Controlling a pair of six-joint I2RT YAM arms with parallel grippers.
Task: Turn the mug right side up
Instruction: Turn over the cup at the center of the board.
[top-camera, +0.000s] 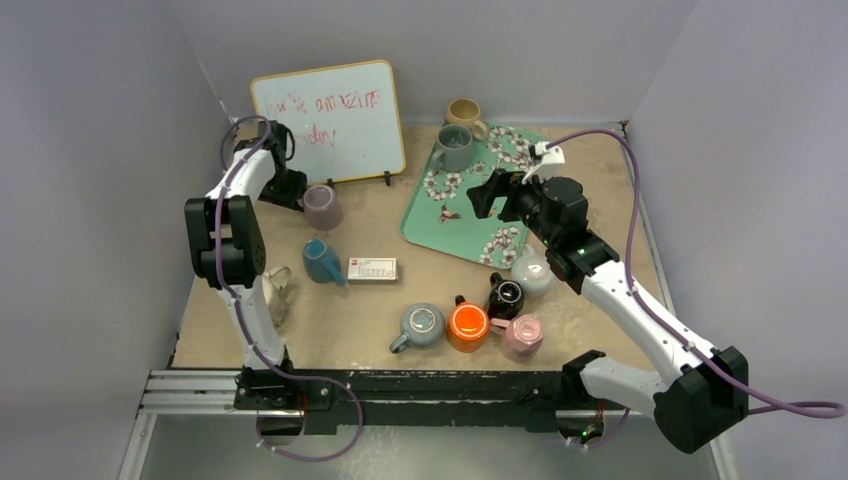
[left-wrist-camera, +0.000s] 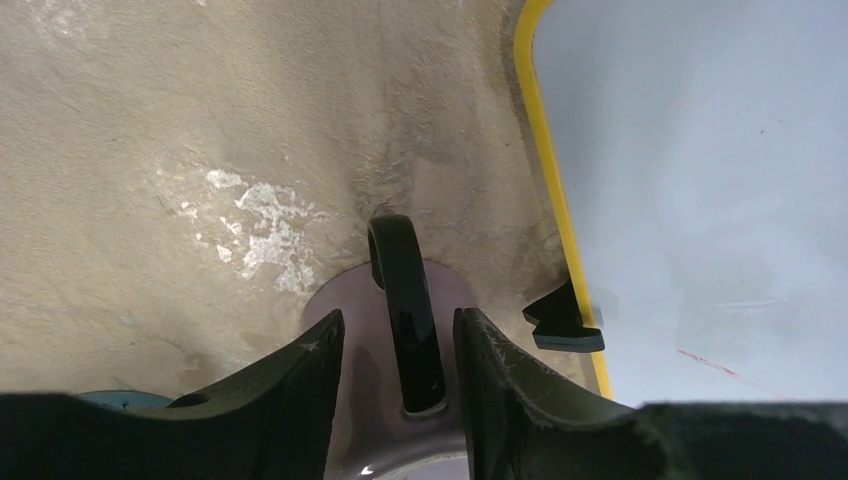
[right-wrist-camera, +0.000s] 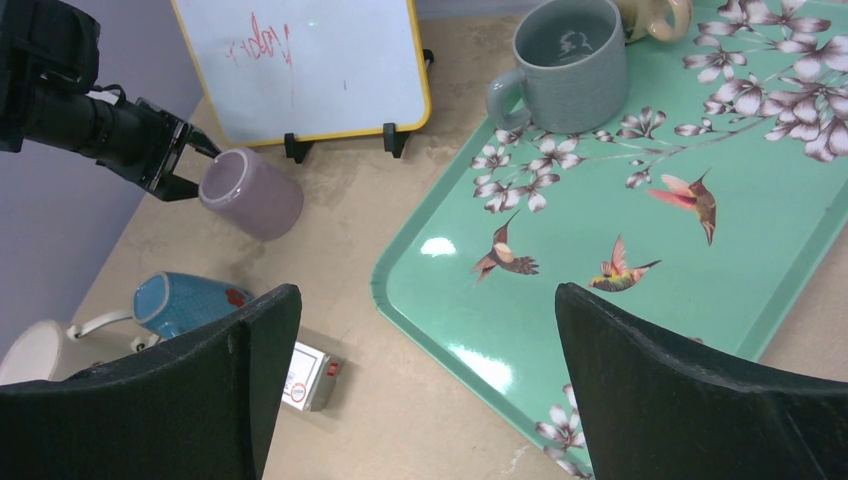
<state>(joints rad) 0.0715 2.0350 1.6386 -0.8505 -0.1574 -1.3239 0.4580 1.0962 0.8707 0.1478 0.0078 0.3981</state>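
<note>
— One big tan table (top-camera: 370, 225). What sits on it?

— Biggest is a green flowered tray (top-camera: 430, 235) at the far right, with a grey mug (top-camera: 453, 148) standing upright on it. Left of the tray, a whiteboard (top-camera: 325, 120) with a yellow rim leans at the back, red scribble across it.

— And the arms?

— The right claw (right-wrist-camera: 425, 295) hangs over the tray. Its fingers are spread wide with nothing between them. The left claw (left-wrist-camera: 398, 318) is at the far left, low by the whiteboard's foot.

— Where's the mug to be turned?

— The lilac mug (right-wrist-camera: 252, 192) stands on the table just in front of the whiteboard's lower-left corner, flat bottom up and mouth down.

— Is it gripped?

— Not that I can see. The left fingers (left-wrist-camera: 300, 390) sit on either side of its dark glossy handle (left-wrist-camera: 405, 300), partly spread, with a thin gap showing on each side.

— Anything smaller?

— A blue mug (top-camera: 322, 260) stands on end nearer the arms, and a small white box (top-camera: 372, 268) is just beside it.
</note>
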